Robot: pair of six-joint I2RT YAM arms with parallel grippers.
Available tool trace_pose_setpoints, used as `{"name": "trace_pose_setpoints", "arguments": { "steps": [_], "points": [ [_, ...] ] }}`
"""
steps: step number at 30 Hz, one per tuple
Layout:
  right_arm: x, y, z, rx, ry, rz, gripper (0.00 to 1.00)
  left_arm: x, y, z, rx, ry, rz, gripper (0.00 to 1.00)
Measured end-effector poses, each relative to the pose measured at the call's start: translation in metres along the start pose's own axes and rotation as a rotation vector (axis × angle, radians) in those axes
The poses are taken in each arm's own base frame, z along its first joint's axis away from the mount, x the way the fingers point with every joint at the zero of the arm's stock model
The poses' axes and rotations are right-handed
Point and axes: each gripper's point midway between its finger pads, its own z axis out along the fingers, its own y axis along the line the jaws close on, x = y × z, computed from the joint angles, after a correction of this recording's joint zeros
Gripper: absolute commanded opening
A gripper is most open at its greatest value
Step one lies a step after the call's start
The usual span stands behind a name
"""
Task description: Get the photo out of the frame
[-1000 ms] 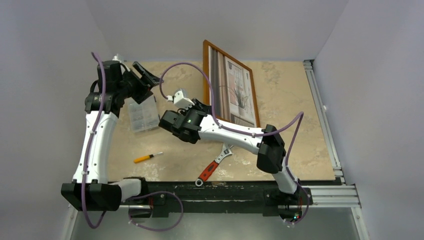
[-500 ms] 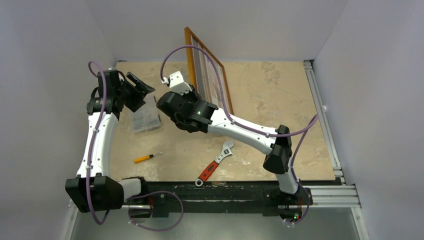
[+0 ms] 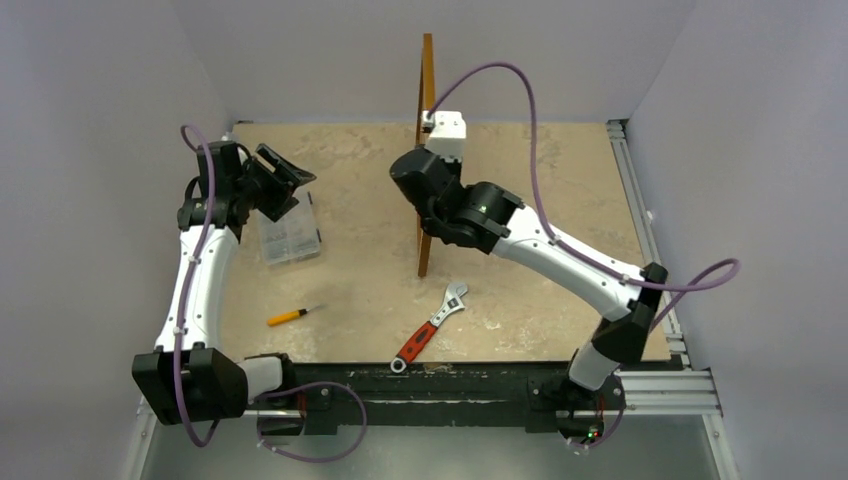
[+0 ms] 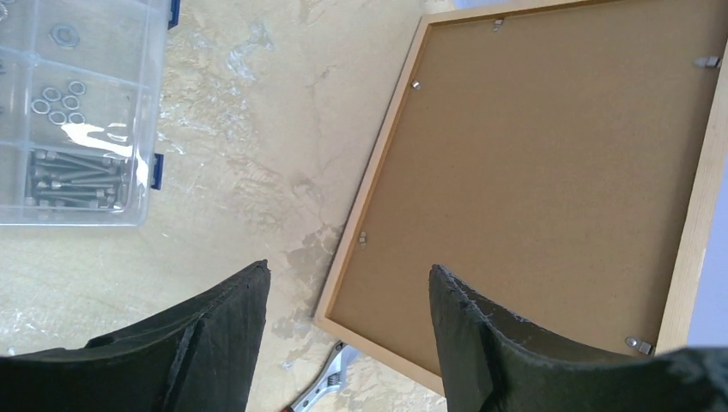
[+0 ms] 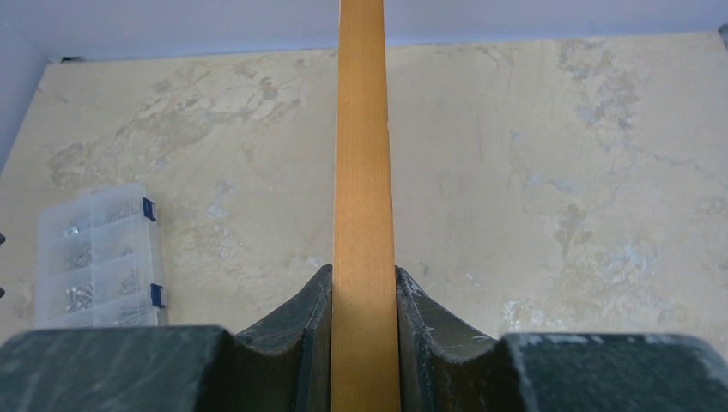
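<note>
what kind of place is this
Probably a robotics lab test cell: two robot arms bolted at the edge of a stone-patterned table, plain grey walls boxing it in, a wrench and clear parts box lying about.

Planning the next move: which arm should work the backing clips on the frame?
Left. The left claw, open, faces the backing board and clips; the right claw is shut on the edge of the frame, holding it upright.
</note>
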Motion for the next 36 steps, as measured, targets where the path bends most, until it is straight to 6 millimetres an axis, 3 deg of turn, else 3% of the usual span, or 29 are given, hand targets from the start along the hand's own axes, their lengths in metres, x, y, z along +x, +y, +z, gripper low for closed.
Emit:
{"name": "trace_pose_setpoints", "arguments": {
  "steps": [6, 13, 18, 21, 28, 36],
  "points": [
    [0.015, -0.055, -0.002, 0.012, 0.008, 0.161, 0.0, 0.005, 0.0, 0.004, 0.024, 0.022, -0.009, 0.66],
    [0.046, -0.148, -0.005, 0.033, -0.007, 0.373, 0.0, 0.008, -0.004, 0.007, 0.055, 0.035, -0.017, 0.66],
    [0.065, -0.203, -0.006, 0.042, -0.036, 0.452, 0.0, 0.013, -0.007, 0.01, 0.083, 0.054, -0.02, 0.66],
    [0.076, -0.231, 0.005, 0.04, -0.05, 0.492, 0.0, 0.018, -0.009, 0.01, 0.094, 0.07, -0.019, 0.66],
    [0.104, -0.279, 0.038, 0.009, -0.02, 0.587, 0.0, 0.027, -0.02, 0.008, 0.126, 0.091, 0.004, 0.66],
    [0.158, -0.321, 0.066, -0.086, 0.118, 0.715, 0.0, 0.038, -0.028, 0.006, 0.156, 0.125, 0.02, 0.65]
  ]
}}
